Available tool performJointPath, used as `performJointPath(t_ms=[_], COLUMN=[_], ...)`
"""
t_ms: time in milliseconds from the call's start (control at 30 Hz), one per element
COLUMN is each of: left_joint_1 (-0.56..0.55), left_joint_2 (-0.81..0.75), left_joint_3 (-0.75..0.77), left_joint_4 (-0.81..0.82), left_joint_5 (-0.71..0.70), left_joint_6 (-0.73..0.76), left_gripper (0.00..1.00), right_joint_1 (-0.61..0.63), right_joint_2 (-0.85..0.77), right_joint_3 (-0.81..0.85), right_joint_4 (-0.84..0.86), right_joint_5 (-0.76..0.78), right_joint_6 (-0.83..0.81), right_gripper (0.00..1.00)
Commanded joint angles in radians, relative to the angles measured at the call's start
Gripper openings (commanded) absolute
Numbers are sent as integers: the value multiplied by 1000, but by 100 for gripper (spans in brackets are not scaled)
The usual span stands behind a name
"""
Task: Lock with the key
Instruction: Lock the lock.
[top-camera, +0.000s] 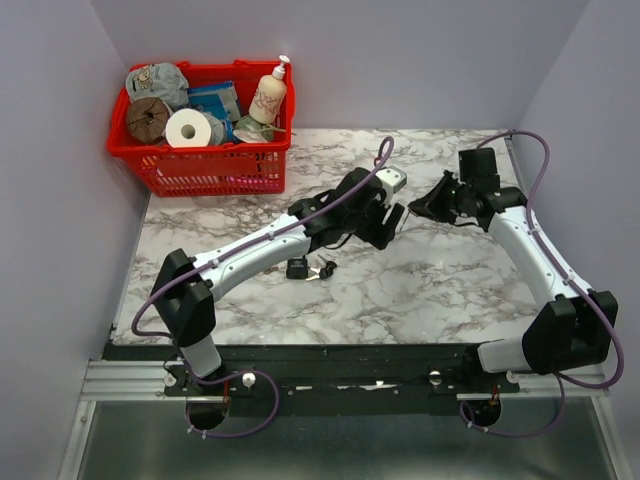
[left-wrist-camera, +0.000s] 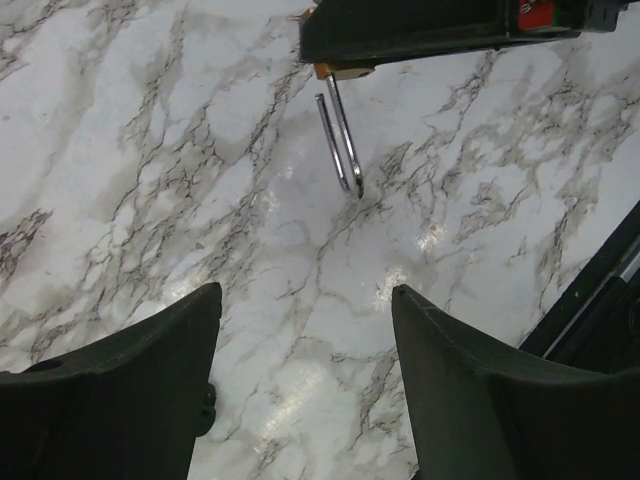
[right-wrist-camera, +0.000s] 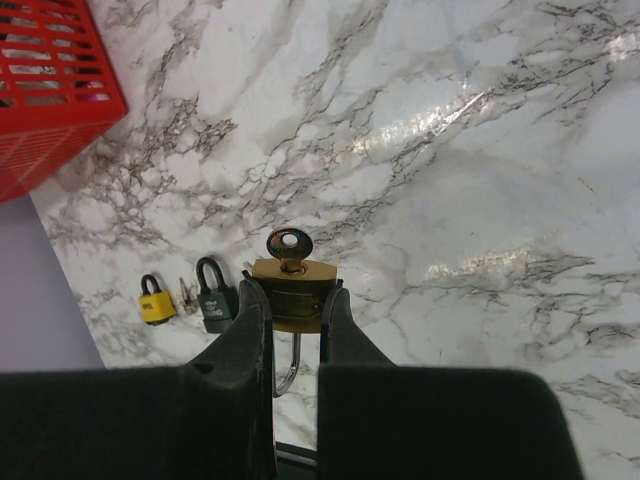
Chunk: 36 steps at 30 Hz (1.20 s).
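Overhead, the left fingers (top-camera: 393, 222) and right fingers (top-camera: 425, 207) are hovering close together above the marble tabletop (top-camera: 450, 280), well apart from the red basket (top-camera: 200, 170). From the left wrist, the left fingers are standing wide apart, gripping nothing, with an open shackle (left-wrist-camera: 342, 140) hanging beyond them. From the right wrist, the right fingers are clamping a brass padlock (right-wrist-camera: 292, 300) by its sides, a key (right-wrist-camera: 288, 243) sitting in it. A yellow padlock (right-wrist-camera: 154, 302) and a black padlock (right-wrist-camera: 214, 300) are lying near each other on the tabletop.
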Motion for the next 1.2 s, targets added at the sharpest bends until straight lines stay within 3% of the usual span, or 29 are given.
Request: performJointPath(t_ms=[0, 167, 400, 767, 967, 1067, 1100, 1167], left_joint_1=[-27, -32, -41, -55, -55, -56, -55, -55], left_joint_2=[40, 78, 149, 198, 190, 181, 178, 161], left_joint_3=[32, 32, 90, 108, 98, 101, 102, 98], left_joint_4=[80, 111, 88, 70, 60, 56, 51, 50], left_joint_5=[-60, -21, -44, -72, -98, -90, -84, -80], left_joint_6=[-76, -105, -96, -98, -105, -107, -108, -121], left_gripper=[74, 70, 55, 45, 27, 12, 1, 0], right_joint_1=[24, 38, 50, 57, 64, 64, 65, 65], right_joint_2=[-29, -38, -43, -40, -40, -41, -43, -41], right_joint_3=[-16, -33, -54, -58, -56, -64, -68, -77], right_joint_4=[-17, -14, -7, -11, -10, 3, 19, 32], right_joint_5=[35, 12, -30, -54, -59, -82, -95, -132], right_joint_6=[74, 83, 97, 103, 97, 100, 100, 101], right_gripper=[1, 1, 1, 1, 1, 1, 1, 9])
